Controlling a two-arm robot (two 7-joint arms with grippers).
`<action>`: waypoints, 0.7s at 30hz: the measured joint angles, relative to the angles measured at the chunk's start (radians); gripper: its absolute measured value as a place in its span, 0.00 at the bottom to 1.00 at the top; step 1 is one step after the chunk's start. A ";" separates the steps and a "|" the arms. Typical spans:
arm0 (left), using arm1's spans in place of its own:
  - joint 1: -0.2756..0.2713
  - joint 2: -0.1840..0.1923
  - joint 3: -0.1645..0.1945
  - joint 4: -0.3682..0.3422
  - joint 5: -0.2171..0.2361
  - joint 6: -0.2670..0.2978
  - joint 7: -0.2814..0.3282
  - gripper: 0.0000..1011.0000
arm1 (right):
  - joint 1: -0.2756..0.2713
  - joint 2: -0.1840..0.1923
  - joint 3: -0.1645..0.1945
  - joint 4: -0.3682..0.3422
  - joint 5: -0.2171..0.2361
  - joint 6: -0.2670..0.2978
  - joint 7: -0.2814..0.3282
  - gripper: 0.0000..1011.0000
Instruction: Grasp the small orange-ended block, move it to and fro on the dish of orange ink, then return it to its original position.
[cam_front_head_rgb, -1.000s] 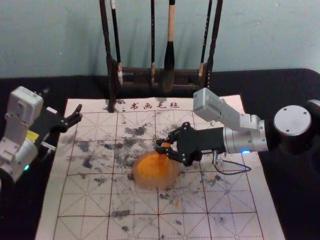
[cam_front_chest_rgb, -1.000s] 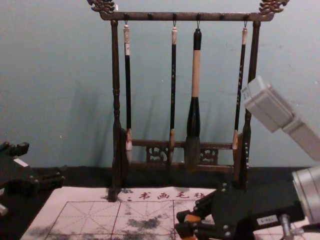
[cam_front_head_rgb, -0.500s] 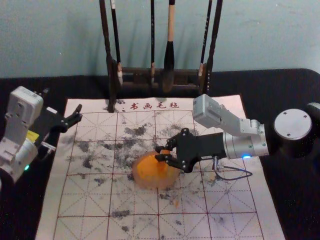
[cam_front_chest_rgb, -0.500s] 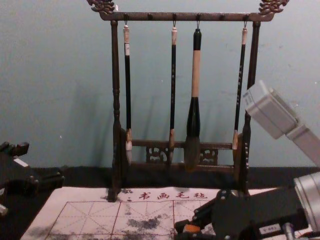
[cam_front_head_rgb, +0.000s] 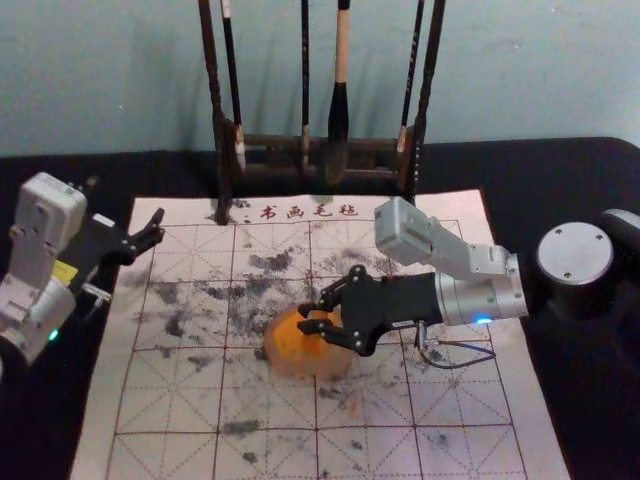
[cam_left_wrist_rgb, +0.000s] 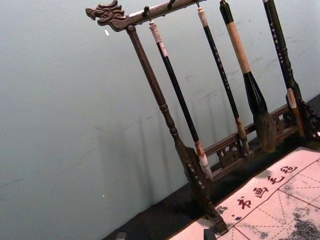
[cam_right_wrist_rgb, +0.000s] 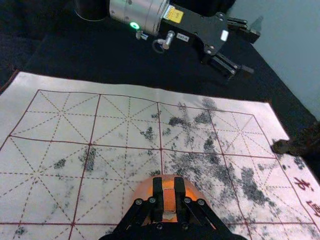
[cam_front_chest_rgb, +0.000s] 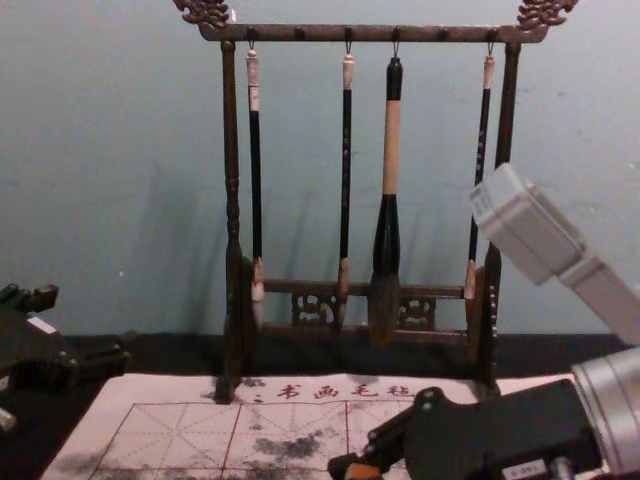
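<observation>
Right gripper: (cam_front_head_rgb: 305, 318) over the dish, reaching in from the right side of the mat; in the chest view it comes in at the lower right.
Right fingers: closed in on the block from two sides, gripping it between their tips.
Block: (cam_right_wrist_rgb: 169, 200) small and orange, with a paler part at its lower portion — held above the dish; whether it touches the ink, I cannot tell.
Dish: (cam_front_head_rgb: 300, 371) round, with a pale rim, sitting near the middle of the mat and partly hidden by the right gripper.
Ink: (cam_front_head_rgb: 288, 342) bright orange, spread over the inside of the dish.
Left gripper: (cam_front_chest_rgb: 86, 328) parked at the left, near the mat's far left corner, fingers spread wide with nothing between them.
Mat: (cam_front_head_rgb: 175, 400) white, ruled in red squares with dashed lines, blotched grey and black; dark red characters run along its far edge.
Surface: (cam_front_head_rgb: 590, 400) dark, under the mat and reaching out on both sides.
Rack: (cam_front_chest_rgb: 232, 200) dark carved wood, upright at the mat's far edge.
Brushes: (cam_front_chest_rgb: 392, 150) four, hanging from the rack's top bar — one much thicker than the others.
</observation>
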 joint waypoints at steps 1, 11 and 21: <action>0.000 0.000 0.000 0.000 0.000 0.000 0.000 0.99 | 0.002 -0.003 -0.002 0.002 0.000 -0.001 0.002 0.13; 0.000 0.000 0.000 0.000 0.000 0.000 0.000 0.99 | 0.023 -0.035 -0.020 0.036 0.002 -0.013 0.015 0.13; 0.000 0.000 0.000 0.000 0.000 0.000 0.000 0.99 | 0.052 -0.069 -0.027 0.089 -0.003 -0.026 0.016 0.13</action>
